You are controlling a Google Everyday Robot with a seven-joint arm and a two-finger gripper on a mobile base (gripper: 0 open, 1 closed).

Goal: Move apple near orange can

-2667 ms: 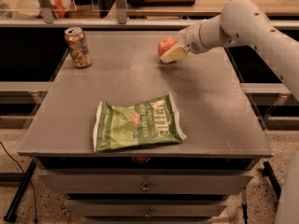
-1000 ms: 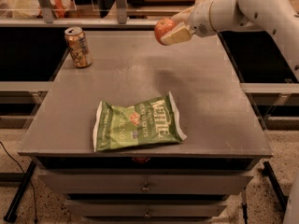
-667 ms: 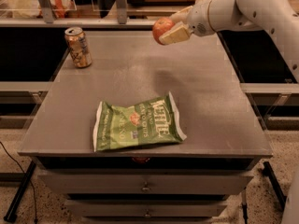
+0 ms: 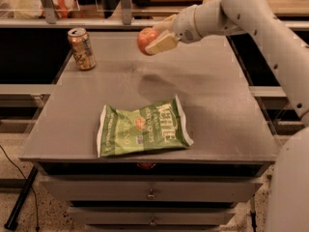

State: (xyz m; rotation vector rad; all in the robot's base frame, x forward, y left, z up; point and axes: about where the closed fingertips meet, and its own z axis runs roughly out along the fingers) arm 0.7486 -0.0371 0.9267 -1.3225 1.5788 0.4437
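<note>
While the apple [image 4: 145, 39] hangs in the air above the back half of the bench [image 4: 222, 100], it is pinched at its right side by the gripper [image 4: 157, 35], whose jaws are closed onto it, one pale finger [image 4: 163, 42] below and the other above. From the apple, the orange can [image 4: 82, 48] lies at about 9 o'clock, well apart. It stands upright near the bench's back left corner, its long axis vertical and its silver top up. A soft shadow [image 4: 154, 87] on the bench, at 6 o'clock from the apple, suggests the fruit sits well above the surface. Measured from that shadow, the can is nearer 10 o'clock.

The arm [image 4: 251, 18] reaches in from 3 o'clock, so the carry would run straight away from the arm's side, leftward across open bench. The apple leads and the jaws trail, so the fruit would reach the can before any finger does. I judge the chief risk to be knocking the slim can over on arrival.

A green chip bag [image 4: 142, 128] lies flat toward the front edge, at 6 o'clock from the apple, and is off that line.
</note>
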